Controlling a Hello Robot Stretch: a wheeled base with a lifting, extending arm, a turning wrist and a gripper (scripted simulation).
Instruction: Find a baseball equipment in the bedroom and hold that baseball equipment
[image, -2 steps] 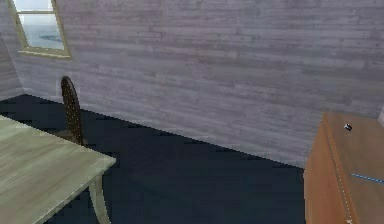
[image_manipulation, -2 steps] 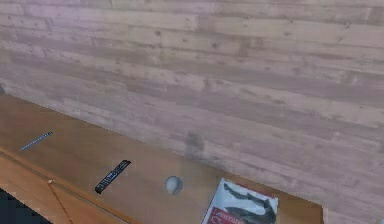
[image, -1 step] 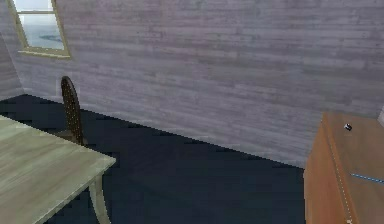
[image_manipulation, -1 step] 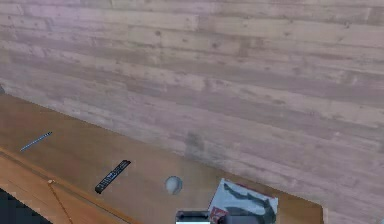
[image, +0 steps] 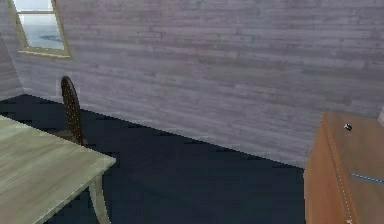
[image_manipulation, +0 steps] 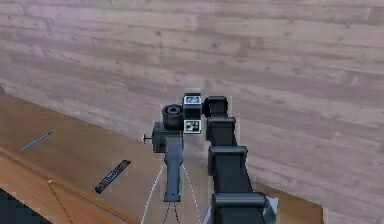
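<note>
Wooden dresser top (image_manipulation: 70, 150) is carrying a thin blue strip (image_manipulation: 37, 141), then a dark slab (image_manipulation: 112, 176); I cannot tell whether either is baseball equipment. Rightward the gripper (image_manipulation: 168, 200) is hovering; its stance and load I cannot tell. I am favouring slow scanning before reaching.

Pale grey, plank-striped wall (image: 200, 70); below it a navy floor (image: 200, 180), dark brown chair (image: 71, 105), pale greenish table (image: 40, 160), orange-brown dresser (image: 340, 180).
</note>
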